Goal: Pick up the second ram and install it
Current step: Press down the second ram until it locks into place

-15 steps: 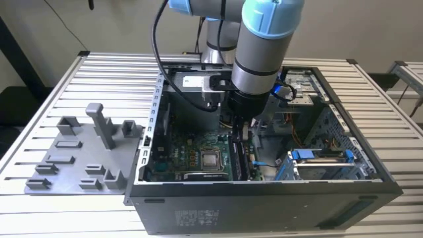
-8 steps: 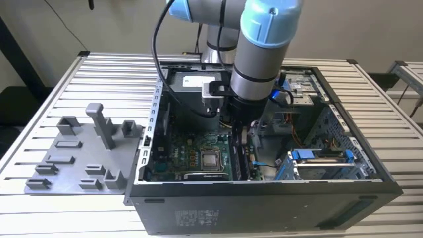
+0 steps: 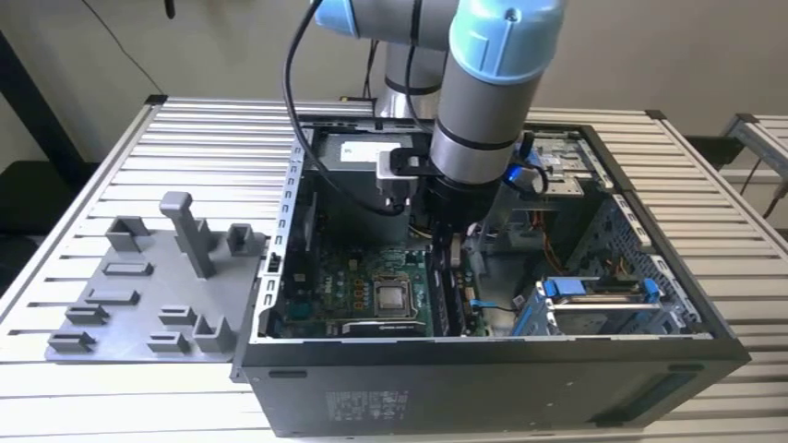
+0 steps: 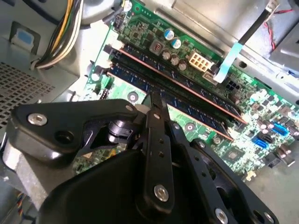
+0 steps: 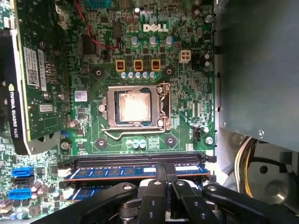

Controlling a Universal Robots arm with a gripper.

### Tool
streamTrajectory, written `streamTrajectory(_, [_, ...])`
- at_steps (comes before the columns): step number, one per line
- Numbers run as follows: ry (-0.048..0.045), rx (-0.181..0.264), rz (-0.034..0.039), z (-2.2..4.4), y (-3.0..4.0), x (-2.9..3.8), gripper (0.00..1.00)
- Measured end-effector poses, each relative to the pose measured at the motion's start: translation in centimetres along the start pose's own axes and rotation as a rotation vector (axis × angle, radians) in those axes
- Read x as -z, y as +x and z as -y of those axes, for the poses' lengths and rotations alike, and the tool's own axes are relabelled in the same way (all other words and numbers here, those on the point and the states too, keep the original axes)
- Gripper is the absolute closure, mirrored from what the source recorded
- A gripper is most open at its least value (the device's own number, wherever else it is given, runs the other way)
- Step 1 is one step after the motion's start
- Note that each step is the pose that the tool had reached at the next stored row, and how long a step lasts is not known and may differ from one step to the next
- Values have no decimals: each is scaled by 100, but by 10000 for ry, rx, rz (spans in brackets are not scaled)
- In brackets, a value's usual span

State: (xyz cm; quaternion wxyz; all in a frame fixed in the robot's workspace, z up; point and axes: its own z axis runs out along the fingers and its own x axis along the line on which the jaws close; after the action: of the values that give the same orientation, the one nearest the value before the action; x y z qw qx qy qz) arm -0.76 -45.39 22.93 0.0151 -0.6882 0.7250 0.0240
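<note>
1. Inside the open computer case (image 3: 518,360) on the slatted counter (image 3: 185,138), the arm reaches down and the tool (image 5: 164,175) sits over the memory slots of the green motherboard (image 5: 187,121).
2. Both wrist views show its fingers (image 4: 156,112) drawn close together, pressing on the top edge of the second ram (image 5: 117,172), which stands in its slot.
3. Another stick (image 4: 187,86) sits parallel just beside it.
4. A grey holder tray (image 3: 136,295) lies outside the case, on the exterior view's left.

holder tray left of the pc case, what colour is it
Plain grey, the holder tray shows best in the exterior view.
</note>
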Motion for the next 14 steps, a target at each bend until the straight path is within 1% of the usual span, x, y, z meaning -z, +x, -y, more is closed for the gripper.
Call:
streamTrajectory(6, [-6,0,-23,14,8,-100,89])
streamTrajectory(7, [-6,0,-25,15,7,-105,89])
streamTrajectory(9, [3,0,17,15,-2,-39,89])
streamTrajectory(10, [-3,1,-1,14,-3,16,89])
streamTrajectory(14, [-2,1,0,11,-11,196,89])
